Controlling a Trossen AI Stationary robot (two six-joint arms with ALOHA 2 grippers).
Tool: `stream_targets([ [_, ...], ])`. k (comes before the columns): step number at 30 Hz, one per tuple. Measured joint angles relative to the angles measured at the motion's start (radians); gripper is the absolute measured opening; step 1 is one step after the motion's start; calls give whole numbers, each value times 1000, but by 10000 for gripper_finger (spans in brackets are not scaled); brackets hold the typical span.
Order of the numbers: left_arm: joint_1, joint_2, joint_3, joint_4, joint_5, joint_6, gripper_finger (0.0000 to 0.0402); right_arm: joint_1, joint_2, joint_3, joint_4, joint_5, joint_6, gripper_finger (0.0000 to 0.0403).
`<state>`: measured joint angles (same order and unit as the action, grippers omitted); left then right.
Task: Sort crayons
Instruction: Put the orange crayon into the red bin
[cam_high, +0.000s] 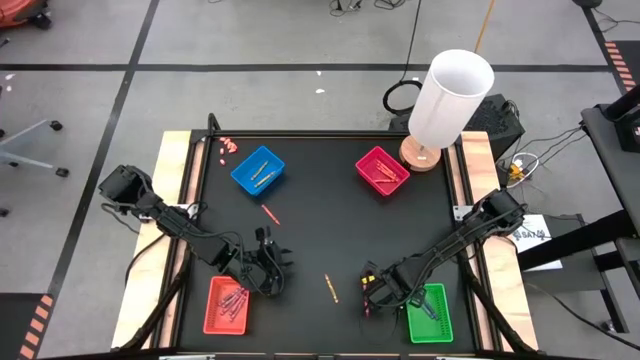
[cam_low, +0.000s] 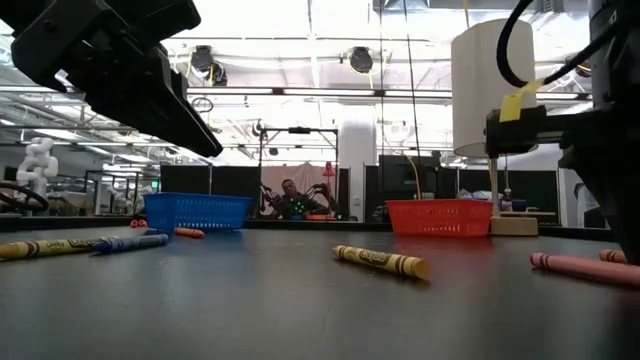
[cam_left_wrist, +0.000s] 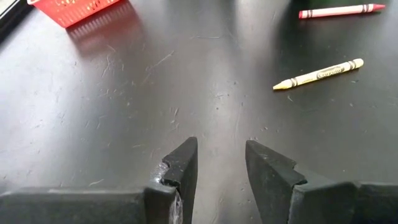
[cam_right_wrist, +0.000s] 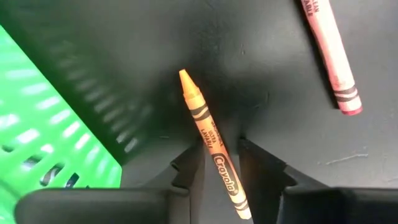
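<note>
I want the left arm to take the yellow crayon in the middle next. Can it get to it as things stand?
Probably yes. The left end effector is open and empty, and only bare tabletop separates it from the yellow crayon. The red crayon lies apart, beyond it.

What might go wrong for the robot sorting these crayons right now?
The right gripper has an orange crayon between its fingers beside the green tray; gripped near one end, it might tilt or slip and land outside. A pink crayon lies close by and could get knocked. The left gripper is open and empty.
</note>
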<state>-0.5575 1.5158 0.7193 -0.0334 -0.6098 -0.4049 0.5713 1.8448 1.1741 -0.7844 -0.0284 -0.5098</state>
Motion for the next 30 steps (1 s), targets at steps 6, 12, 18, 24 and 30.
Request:
stream_targets([
  [6,0,0,0,1,0,0,134,0,-1,-2,15,2,-4,45],
  [12,0,0,0,2,0,0,134,0,-1,-2,18,3,-8,7],
  [18,0,0,0,2,0,0,134,0,-1,17,-2,2,-8,3],
  [24,0,0,0,2,0,0,134,0,-22,106,-43,0,67,2],
  [30,0,0,0,3,0,0,134,-5,-116,143,-84,4,195,1],
])
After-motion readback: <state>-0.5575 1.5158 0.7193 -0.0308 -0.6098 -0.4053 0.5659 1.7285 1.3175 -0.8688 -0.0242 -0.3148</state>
